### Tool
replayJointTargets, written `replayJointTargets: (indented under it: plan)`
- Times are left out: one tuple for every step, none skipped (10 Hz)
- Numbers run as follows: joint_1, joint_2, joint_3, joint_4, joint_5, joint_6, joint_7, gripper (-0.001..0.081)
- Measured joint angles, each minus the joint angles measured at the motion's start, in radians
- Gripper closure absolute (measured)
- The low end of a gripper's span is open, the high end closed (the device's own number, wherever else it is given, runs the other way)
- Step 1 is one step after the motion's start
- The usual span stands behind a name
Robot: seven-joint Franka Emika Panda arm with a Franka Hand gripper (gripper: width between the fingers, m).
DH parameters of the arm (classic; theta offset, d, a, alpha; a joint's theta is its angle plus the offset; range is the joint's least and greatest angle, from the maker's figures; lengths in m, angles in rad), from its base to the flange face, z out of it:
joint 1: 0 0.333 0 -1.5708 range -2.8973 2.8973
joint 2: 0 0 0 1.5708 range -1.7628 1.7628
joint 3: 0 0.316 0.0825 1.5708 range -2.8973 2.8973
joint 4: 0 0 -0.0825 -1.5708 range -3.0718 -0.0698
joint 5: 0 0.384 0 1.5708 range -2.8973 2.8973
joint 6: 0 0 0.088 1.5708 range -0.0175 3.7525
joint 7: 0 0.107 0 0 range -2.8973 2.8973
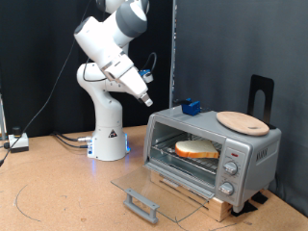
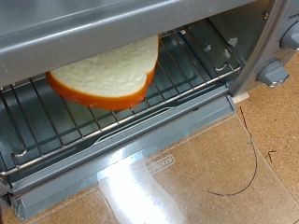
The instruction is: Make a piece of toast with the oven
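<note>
The piece of toast (image 1: 196,150) (image 2: 105,73) lies flat on the wire rack (image 2: 177,79) inside the oven (image 1: 252,146). The oven's glass door (image 1: 154,188) (image 2: 149,177) is folded down flat in front of it, handle (image 1: 141,203) at its near edge. My gripper (image 1: 147,100) hangs in the air above the table, to the exterior view's left of the oven and higher than its top, touching nothing. Its fingers do not show in the wrist view, which looks down into the oven mouth. Knobs (image 1: 230,169) (image 2: 274,71) run down the oven's front panel.
A round light wooden plate (image 1: 242,121) rests on the oven's top, with a small blue object (image 1: 191,107) near the top's back corner. The oven stands on a slatted wooden base (image 1: 197,196). A black stand (image 1: 261,96) rises behind it. Cables (image 1: 38,197) lie on the table.
</note>
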Motion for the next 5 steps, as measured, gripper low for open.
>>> replayJointTargets:
  plan:
    - [0.0,-0.001,0.003,0.0,0.0,-0.002,0.002,-0.0002]
    - [-0.001,-0.001,0.013,-0.003,0.031,0.018,0.078,-0.0002]
    - [-0.003,0.003,0.039,-0.007,0.076,0.075,0.184,-0.0002]
    - [-0.014,0.017,0.071,-0.006,0.092,0.14,0.296,-0.0002]
    - [-0.038,0.046,0.105,0.0,0.09,0.2,0.406,-0.0002]
